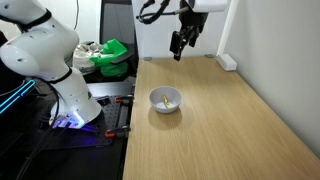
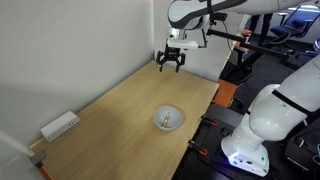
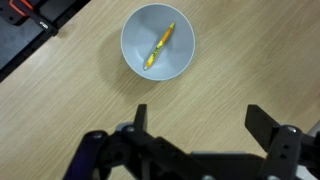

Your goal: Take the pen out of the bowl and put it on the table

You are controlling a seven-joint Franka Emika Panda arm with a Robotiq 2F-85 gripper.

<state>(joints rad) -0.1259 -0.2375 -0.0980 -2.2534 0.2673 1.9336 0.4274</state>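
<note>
Gripper (image 3: 197,118) wide open, empty, at frame bottom; pen (image 3: 159,47) lies in bowl (image 3: 133,62), upper centre. Risk: off-centre descent clips rim, bowl tips.

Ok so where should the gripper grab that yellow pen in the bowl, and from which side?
Probably take the pen mid-shaft, straight down from above, the open gripper closing across its thin width. It lies slanted inside the bowl, whose rim blocks a sideways approach.
</note>
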